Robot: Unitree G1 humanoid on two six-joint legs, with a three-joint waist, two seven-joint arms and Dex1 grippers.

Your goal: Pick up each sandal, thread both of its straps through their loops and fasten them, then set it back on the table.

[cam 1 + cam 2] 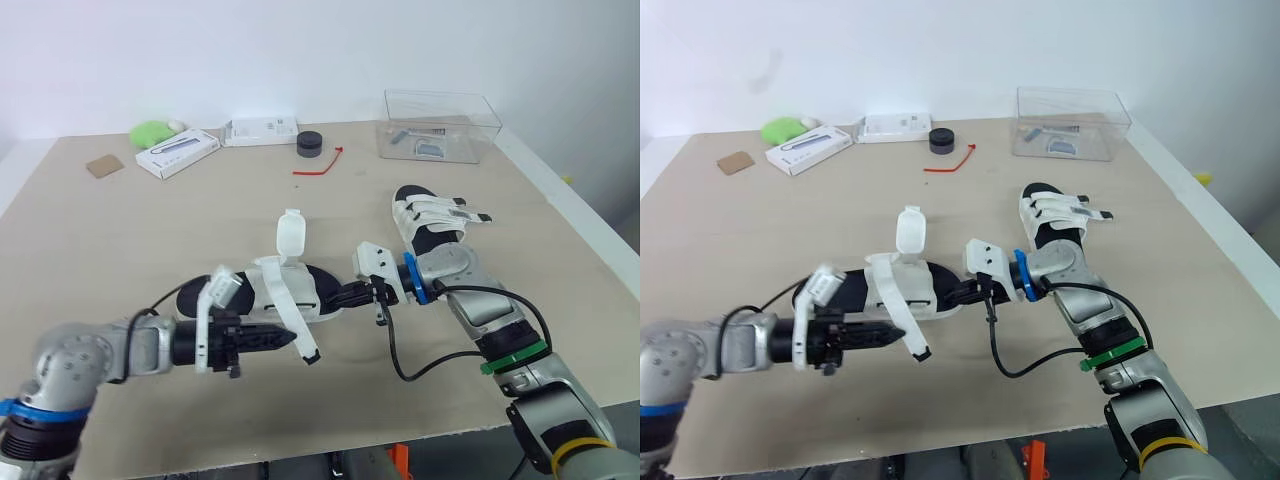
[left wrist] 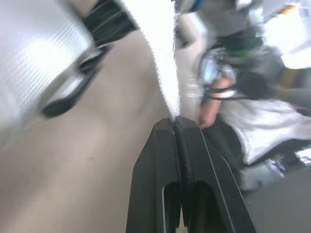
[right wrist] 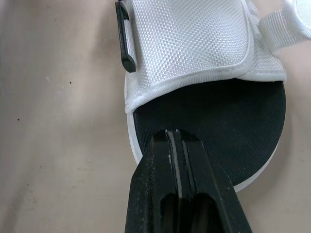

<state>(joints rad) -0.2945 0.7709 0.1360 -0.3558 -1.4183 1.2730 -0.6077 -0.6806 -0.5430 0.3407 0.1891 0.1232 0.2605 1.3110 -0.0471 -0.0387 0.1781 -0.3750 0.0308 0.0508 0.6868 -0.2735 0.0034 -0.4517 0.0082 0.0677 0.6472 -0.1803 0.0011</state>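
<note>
An unfastened sandal (image 1: 300, 288) with a black sole and white straps lies mid-table. One strap (image 1: 290, 236) stands upright; the other strap (image 1: 292, 318) hangs off the near side. My left gripper (image 1: 292, 339) is shut on that hanging strap (image 2: 163, 63), which leaves the fingertips (image 2: 167, 127) in the left wrist view. My right gripper (image 1: 335, 297) is shut, its tips (image 3: 167, 136) over the black footbed (image 3: 233, 116) at one end of this sandal, beside a white upper band (image 3: 194, 43). A second sandal (image 1: 428, 222) lies to the right with its straps across it.
At the back stand a clear plastic box (image 1: 440, 125), a black round object (image 1: 310, 143), a red tie (image 1: 320, 166), two white boxes (image 1: 177, 152) (image 1: 262, 130), a green object (image 1: 152, 132) and a brown card (image 1: 104, 165). The table's front edge runs close below my arms.
</note>
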